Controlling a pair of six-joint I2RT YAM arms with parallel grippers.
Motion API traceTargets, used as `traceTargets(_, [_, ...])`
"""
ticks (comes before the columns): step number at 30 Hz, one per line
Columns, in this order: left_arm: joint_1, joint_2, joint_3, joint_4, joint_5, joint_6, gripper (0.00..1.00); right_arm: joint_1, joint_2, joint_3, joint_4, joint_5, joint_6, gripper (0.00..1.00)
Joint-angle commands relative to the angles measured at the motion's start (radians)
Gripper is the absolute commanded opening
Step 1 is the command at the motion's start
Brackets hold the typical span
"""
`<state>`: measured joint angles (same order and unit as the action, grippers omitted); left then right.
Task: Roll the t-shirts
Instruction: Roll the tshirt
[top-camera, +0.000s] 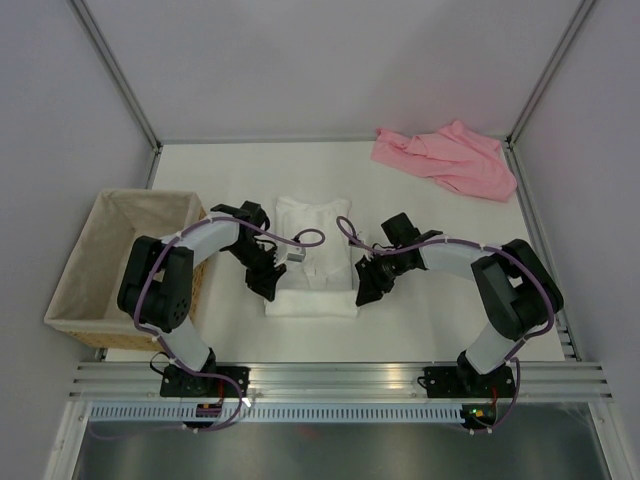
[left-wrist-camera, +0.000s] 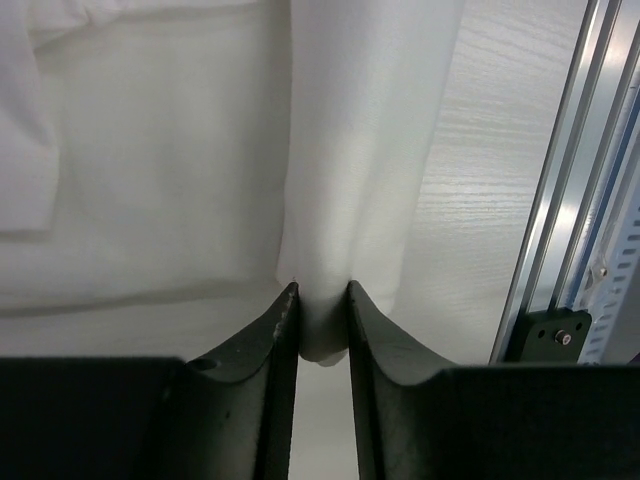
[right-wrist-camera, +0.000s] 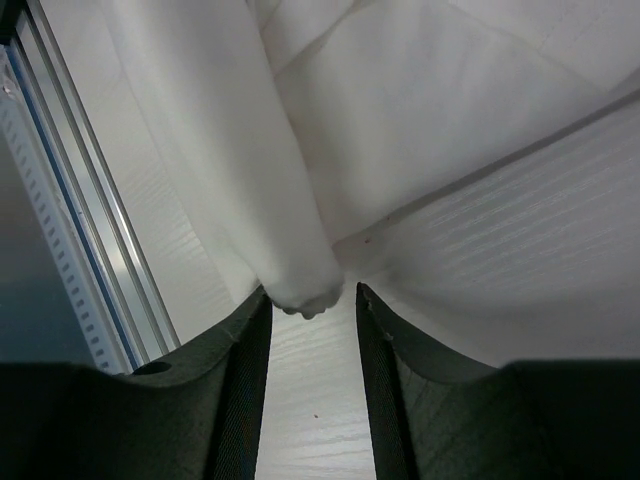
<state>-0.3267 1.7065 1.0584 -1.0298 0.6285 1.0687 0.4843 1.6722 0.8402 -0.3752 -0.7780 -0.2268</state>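
White t-shirt (top-camera: 315, 235): lying in the middle of the table (top-camera: 450, 300) as a narrow folded strip, its near end already looking thicker, like the start of a roll
Left gripper (top-camera: 272, 278): sitting at the left end of the white t-shirt's near edge; in the left wrist view (left-wrist-camera: 322, 290) the jaws are pinching a bunched fold of the cloth, which is touching both inner faces
Right gripper (top-camera: 368, 285): sitting at the right end of that near edge; in the right wrist view (right-wrist-camera: 310, 295) the jaws are standing spread, the cloth end leaning on one of them only, with bare table showing beside the other
Pink t-shirt (top-camera: 450, 160): lying crumpled well beyond the white t-shirt, to the far right, untouched
Wicker basket (top-camera: 80, 255): standing to the left of the white t-shirt
Doing the step well: probably rolling the near edge away; both ends are needing an even grip and matched travel, or the roll is going to skew and slacken
Hard to make out: both arms are covering the roll's ends from above, so its tightness is not showing; white cloth on white table is blurring the hem line
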Motion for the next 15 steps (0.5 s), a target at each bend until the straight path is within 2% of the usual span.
traceTargets(1, [0.003, 0.004, 0.020, 0.014, -0.001, -0.038, 0.29, 0.000, -0.008, -0.003, 0.036, -0.064, 0.037, 0.46])
traceTargets(2, [0.002, 0.010, 0.025, 0.016, -0.003, -0.050, 0.23, 0.000, -0.012, -0.007, 0.045, -0.067, 0.043, 0.46])
traceTargets(3, [0.002, 0.034, 0.034, 0.020, -0.006, -0.067, 0.13, 0.000, -0.017, -0.012, 0.050, -0.066, 0.052, 0.47])
traceTargets(4, [0.002, 0.044, 0.046, 0.025, -0.010, -0.099, 0.08, -0.001, -0.028, -0.019, 0.070, -0.067, 0.064, 0.46])
traceTargets(6, [0.005, 0.056, 0.055, 0.036, -0.019, -0.118, 0.06, -0.007, -0.029, -0.020, 0.062, -0.046, 0.083, 0.47])
traceTargets(8, [0.006, 0.068, 0.060, 0.051, -0.035, -0.131, 0.05, -0.010, -0.035, 0.013, -0.016, -0.011, 0.049, 0.47])
traceTargets(11, [0.018, 0.077, 0.075, 0.053, -0.035, -0.139, 0.02, -0.019, -0.150, -0.001, -0.018, 0.067, -0.001, 0.48])
traceTargets(12, [0.018, 0.081, 0.084, 0.050, -0.023, -0.138, 0.02, -0.018, -0.255, -0.018, 0.002, 0.088, -0.035, 0.50])
traceTargets(13, [0.020, 0.082, 0.089, 0.037, -0.013, -0.136, 0.02, -0.015, -0.311, -0.057, 0.051, 0.126, -0.066, 0.57])
traceTargets(14, [0.020, 0.085, 0.094, 0.033, -0.004, -0.138, 0.02, 0.012, -0.365, -0.079, 0.079, 0.170, -0.097, 0.74])
traceTargets(15, [0.020, 0.090, 0.098, 0.028, 0.011, -0.141, 0.02, 0.042, -0.458, -0.129, 0.108, 0.309, -0.171, 0.76])
